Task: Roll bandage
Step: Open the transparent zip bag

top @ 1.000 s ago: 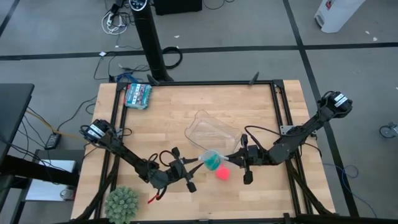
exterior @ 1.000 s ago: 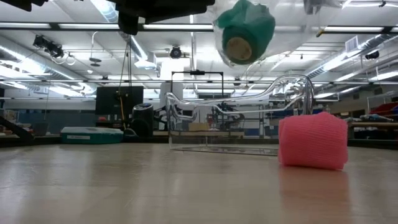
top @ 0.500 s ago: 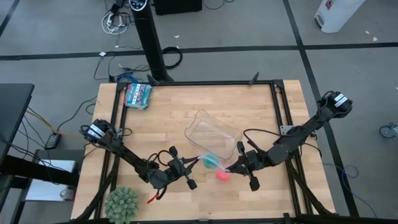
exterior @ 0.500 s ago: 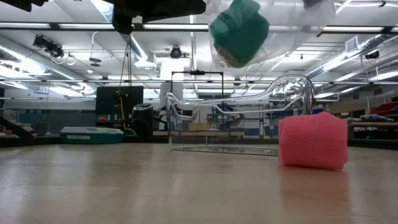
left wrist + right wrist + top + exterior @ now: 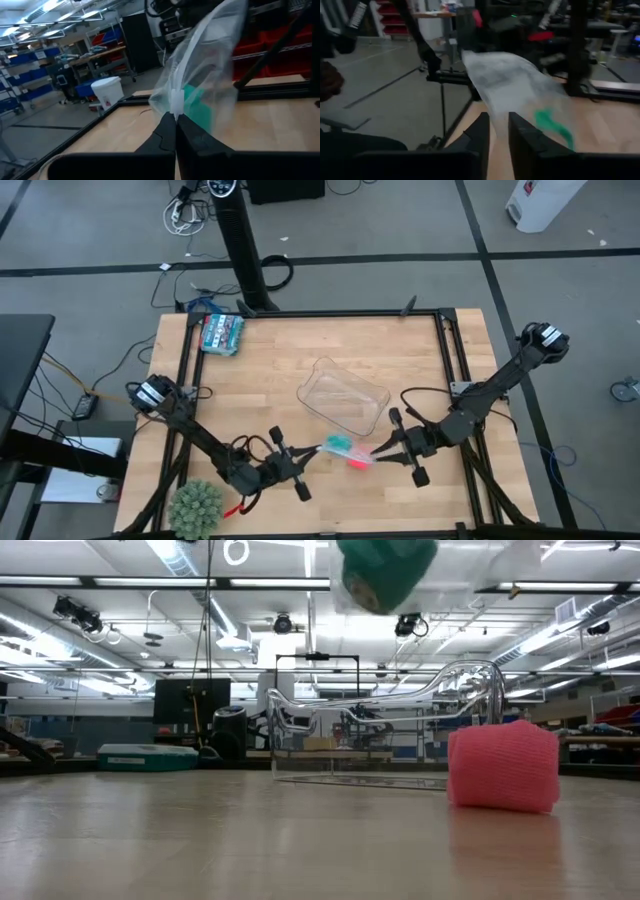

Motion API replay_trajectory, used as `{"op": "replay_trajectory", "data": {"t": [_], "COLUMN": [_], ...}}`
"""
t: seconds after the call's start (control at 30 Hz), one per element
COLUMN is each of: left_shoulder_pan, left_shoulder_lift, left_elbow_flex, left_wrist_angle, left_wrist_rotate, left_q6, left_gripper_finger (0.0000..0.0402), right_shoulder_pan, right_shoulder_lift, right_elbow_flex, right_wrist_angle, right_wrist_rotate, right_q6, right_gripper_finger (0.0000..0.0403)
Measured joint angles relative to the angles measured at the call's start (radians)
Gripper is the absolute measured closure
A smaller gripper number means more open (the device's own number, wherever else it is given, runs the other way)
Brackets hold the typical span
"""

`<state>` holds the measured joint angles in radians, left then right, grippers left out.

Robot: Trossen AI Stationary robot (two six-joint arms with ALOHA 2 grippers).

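A clear soft plastic bag [image 5: 338, 446] hangs in the air over the front part of the light wooden slatted table [image 5: 270, 370], stretched between the two grippers, and inside it sits a teal-green roll of bandage [image 5: 340, 445]. The left gripper [image 5: 312, 451], reaching from the middle of the table's left edge, has its dark fingers [image 5: 167, 137] pressed tight together on the bag's white seam edge. In the low view the teal roll shows up high, well clear of the tabletop.

Behind the bag, near the table's middle, stands an empty clear hard plastic tray [image 5: 343, 395] with rounded corners; nothing shows inside it.

The bandage [image 5: 503, 767], a chunky bright pink-red fabric roll, rests on the tabletop close to the front edge, just under the right end of the bag and outside it.

The right gripper [image 5: 377, 452], coming in from the table's right edge, holds the bag's other end; its two fingers [image 5: 524, 135] stand a little apart, with the film between them.

At the table's back-left corner lies a flat teal packet [image 5: 221, 333]. At the front-left corner sits a spiky green ball-shaped plant [image 5: 195, 506]. A black metal frame [image 5: 330, 313] runs round the table.

Round about, the floor is grey with dark lines and loose cables. The low view looks into a workshop with strip lights, shelves and benches.
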<state>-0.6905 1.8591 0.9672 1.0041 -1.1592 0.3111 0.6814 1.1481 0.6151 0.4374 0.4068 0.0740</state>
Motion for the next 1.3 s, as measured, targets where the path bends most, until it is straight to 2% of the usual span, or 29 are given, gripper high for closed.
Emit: {"op": "replay_trajectory", "data": {"t": [0.2,0.37,0.47,0.57,0.7,0.83,1.03,1.3], "left_shoulder_pan": [-0.027,-0.024,0.000,0.033,0.069,0.108,0.202,0.279], "left_shoulder_lift": [0.000,0.000,0.000,0.000,0.000,0.000,-0.001,-0.001], "left_elbow_flex": [0.049,0.101,0.154,0.233,0.321,0.358,0.373,0.373], "left_wrist_angle": [-0.059,-0.231,-0.400,-0.644,-0.939,-1.026,-1.035,-1.021], "left_wrist_rotate": [-0.006,0.064,0.171,0.269,0.326,0.380,0.627,0.832], "left_q6": [-0.010,-0.150,-0.276,-0.416,-0.547,-0.560,-0.553,-0.552], "left_gripper_finger": [0.0401,0.0401,0.0401,0.0401,0.0401,0.0401,0.0400,0.0399], "right_shoulder_pan": [0.033,0.037,0.054,0.086,0.119,0.109,0.039,-0.081], "right_shoulder_lift": [-0.092,-0.095,-0.109,-0.148,-0.206,-0.190,-0.081,0.033], "right_elbow_flex": [0.000,0.000,0.000,0.000,0.000,0.000,0.000,0.000], "right_wrist_angle": [-0.093,-0.052,-0.054,-0.047,-0.075,-0.065,-0.065,-0.020], "right_wrist_rotate": [0.229,0.245,0.255,0.309,0.382,0.342,0.251,0.082], "right_q6": [0.011,-0.007,-0.045,-0.076,-0.090,-0.086,-0.013,0.007], "right_gripper_finger": [0.0298,0.0291,0.0293,0.0296,0.0297,0.0296,0.0298,0.0298]}}
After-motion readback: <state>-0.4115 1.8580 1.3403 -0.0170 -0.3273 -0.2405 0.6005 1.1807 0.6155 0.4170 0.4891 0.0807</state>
